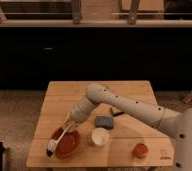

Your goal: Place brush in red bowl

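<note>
Brush (59, 137) is held slanted over the bowl (66, 143), head past its left rim. Gripper (70, 119) is clamped on the handle's top; arm is bent down-left across the table (59, 97).

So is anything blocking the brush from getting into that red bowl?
Nothing visible. The gripper is at the brush handle's top, and the brush already slants across the red bowl, bristle head at its left rim. The white cup stands apart, right.

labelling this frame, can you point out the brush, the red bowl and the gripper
brush (59, 139): camera view, middle of its pale handle.
red bowl (70, 145): camera view, bare inside right of the brush.
gripper (69, 121): camera view, at the handle's upper end, above the bowl's rim.
</note>
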Available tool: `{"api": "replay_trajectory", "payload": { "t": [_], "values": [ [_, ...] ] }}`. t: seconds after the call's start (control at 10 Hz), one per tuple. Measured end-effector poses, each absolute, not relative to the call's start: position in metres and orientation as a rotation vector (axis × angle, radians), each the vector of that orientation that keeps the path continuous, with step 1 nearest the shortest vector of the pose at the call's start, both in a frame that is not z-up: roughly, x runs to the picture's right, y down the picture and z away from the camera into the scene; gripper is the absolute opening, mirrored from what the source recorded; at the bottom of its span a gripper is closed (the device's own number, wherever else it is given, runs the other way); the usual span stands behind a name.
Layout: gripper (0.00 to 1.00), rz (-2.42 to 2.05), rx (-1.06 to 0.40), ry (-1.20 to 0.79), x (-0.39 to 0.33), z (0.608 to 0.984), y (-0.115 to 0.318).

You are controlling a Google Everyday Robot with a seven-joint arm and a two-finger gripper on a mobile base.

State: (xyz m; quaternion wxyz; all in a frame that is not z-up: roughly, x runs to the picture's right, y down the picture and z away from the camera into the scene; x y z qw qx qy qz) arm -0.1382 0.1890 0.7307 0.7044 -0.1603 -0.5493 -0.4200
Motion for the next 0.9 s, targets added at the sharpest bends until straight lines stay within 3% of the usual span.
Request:
{"api": "replay_trajectory", "payload": {
  "t": [0.3,0.9],
  "values": [
    [0.78,-0.914,-0.360,-1.219,-0.1349,0.7348,0.1900],
    [0.80,-0.918,-0.350,-1.218,-0.1348,0.7346,0.1875]
  ]
}}
